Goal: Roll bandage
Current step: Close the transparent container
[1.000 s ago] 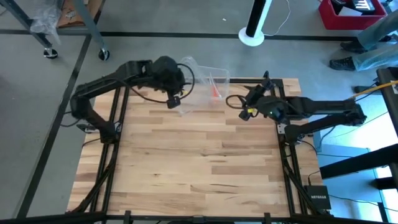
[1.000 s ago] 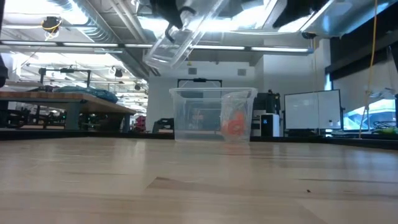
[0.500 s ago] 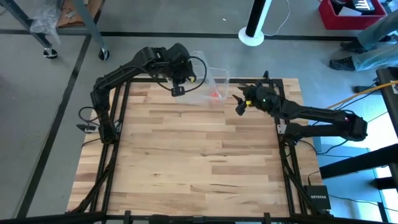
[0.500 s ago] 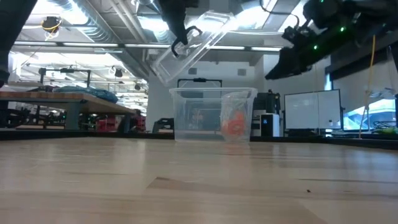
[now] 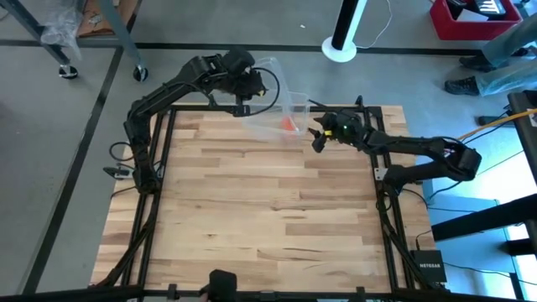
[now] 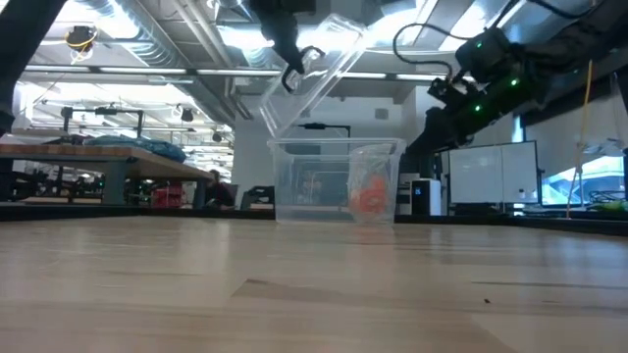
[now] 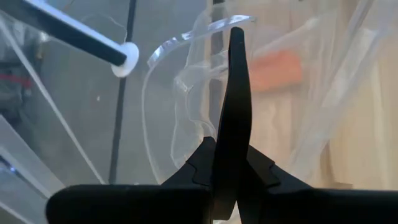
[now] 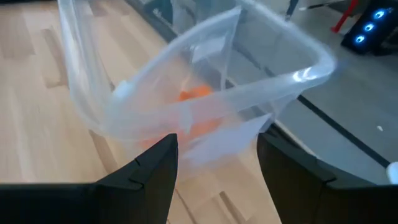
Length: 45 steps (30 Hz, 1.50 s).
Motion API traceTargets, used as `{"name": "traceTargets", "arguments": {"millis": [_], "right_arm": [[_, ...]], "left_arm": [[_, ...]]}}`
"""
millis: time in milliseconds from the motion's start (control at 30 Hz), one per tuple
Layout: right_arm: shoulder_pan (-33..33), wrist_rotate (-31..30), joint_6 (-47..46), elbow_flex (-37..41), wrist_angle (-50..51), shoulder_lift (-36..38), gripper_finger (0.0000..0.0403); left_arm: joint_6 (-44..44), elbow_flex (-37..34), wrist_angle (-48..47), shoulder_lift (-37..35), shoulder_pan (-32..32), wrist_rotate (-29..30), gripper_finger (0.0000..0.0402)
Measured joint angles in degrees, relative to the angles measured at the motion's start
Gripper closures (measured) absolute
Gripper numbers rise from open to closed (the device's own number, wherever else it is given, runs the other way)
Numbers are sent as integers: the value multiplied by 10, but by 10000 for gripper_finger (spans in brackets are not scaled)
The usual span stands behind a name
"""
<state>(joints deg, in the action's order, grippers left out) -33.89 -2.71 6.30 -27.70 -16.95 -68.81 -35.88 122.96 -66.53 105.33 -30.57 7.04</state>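
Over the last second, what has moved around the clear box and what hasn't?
The left tool, shut on the clear lid, has swung it further back and tilted it steeper above the clear box. The right tool, open, has come in from the right to the box's side. The box and the orange bandage inside have stayed put.

A clear plastic box [image 6: 334, 182] stands on the wooden table [image 5: 252, 218].

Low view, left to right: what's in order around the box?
Lifted clear lid held by the left gripper → clear box on the table → orange bandage inside it → right gripper, jaws open.
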Motion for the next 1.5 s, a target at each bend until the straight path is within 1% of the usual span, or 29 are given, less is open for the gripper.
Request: {"name": "traceTargets", "arguments": {"millis": [133,233,333,433,567,700,800,867,967,1067,1100,1300,1400,1500], "right_arm": [[0,9,4,0,-14,-32,182],[1,10,5,0,-12,-45,182],[1,10,6,0,-6,-46,182],[1,16,6,0,-13,-46,182],[1,28,6,0,-30,-46,182],[1,48,6,0,-29,-46,182],[1,53,6,0,-25,-46,182],[1,53,6,0,-26,-46,182],[1,53,6,0,-30,-49,182],[1,53,4,0,-49,-67,182],[1,53,3,0,-62,-77,182],[1,53,-1,0,-135,-130,182],[1,53,-5,0,-152,-141,182],[1,53,-5,0,-147,-145,182]], "left_arm": [[-14,0,-4,21,-7,-4,376],[-18,-1,-22,26,-9,5,371],[-25,5,-30,9,-8,11,373],[-19,38,-32,-3,-7,11,377],[-19,76,-81,-11,-9,20,376],[-37,74,-145,-8,-38,17,378],[-46,44,-142,-6,-67,4,379],[-55,20,-121,-3,-79,-9,377],[-73,-5,-80,-1,-83,-51,373],[-92,-17,-38,-1,-72,-102,376],[-97,-19,-38,0,-68,-115,377],[-108,-43,-3,25,-49,-119,372],[-106,-43,9,43,-46,-119,371],[-99,-43,16,61,-46,-103,374]]}}
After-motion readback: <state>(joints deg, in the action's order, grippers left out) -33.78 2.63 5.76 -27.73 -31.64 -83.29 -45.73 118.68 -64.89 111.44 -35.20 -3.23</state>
